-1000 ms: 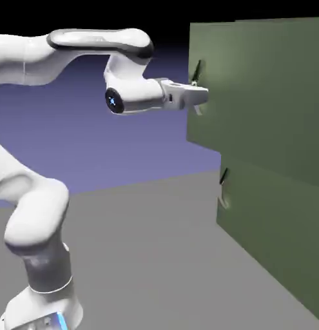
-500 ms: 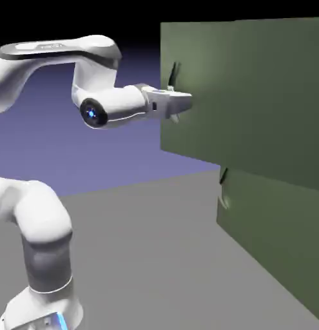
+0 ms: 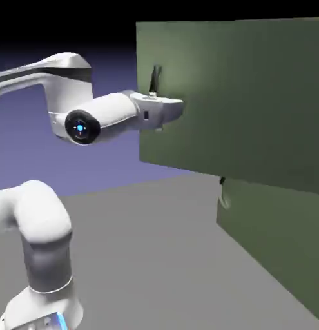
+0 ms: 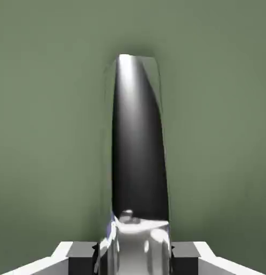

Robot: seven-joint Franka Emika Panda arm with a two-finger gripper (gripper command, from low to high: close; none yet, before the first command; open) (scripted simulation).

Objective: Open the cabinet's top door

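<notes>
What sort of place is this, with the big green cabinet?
Probably a computer-made practice scene rather than a real room: a glossy white jointed robot arm, a plain olive-green box-like cabinet, and a flat blue-violet backdrop without windows or furniture.

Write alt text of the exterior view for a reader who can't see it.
A white robot arm grips the handle of a green cabinet's top door, which stands swung open, jutting out past the lower door, against a blue-violet backdrop.
</notes>
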